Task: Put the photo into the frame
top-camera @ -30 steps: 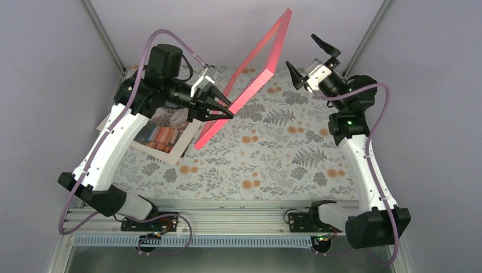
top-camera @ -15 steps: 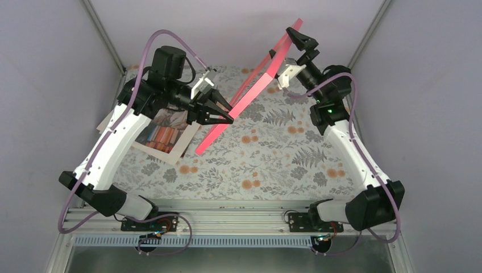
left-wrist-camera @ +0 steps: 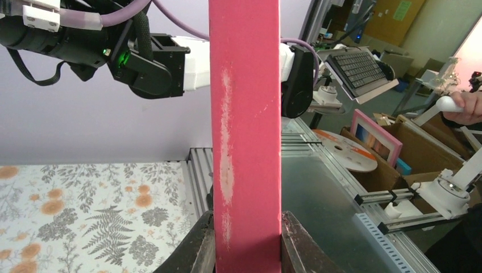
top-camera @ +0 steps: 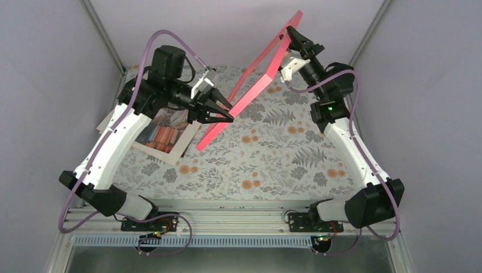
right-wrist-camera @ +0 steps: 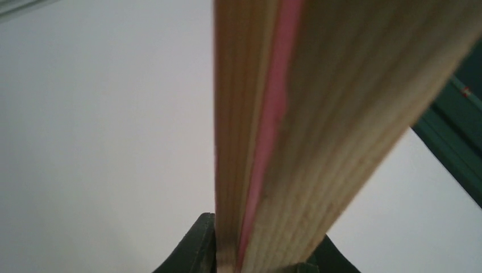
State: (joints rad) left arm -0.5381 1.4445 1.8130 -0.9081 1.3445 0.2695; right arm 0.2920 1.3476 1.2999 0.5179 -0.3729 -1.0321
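So, frame (top-camera: 250, 98): bright pink, held clear of the table (top-camera: 256, 170), tilted on a diagonal between the two claws.
Left gripper (top-camera: 227, 114): clamped on the frame's lower bar; in its wrist view the frame (left-wrist-camera: 245, 131) stands upright, pinched between both fingers (left-wrist-camera: 196, 250).
Right gripper (top-camera: 291, 40): closed on the frame's upper end; its wrist view shows the frame (right-wrist-camera: 267, 125) wedged between its fingers (right-wrist-camera: 196, 244).
Photo (top-camera: 165, 133): flat and face up on the floral table, below and behind the left claw, partly hidden by that arm.
Cardboard box (left-wrist-camera: 423, 145): off the table, right of the left claw; a small pink-framed picture (left-wrist-camera: 375, 136) stands in it.
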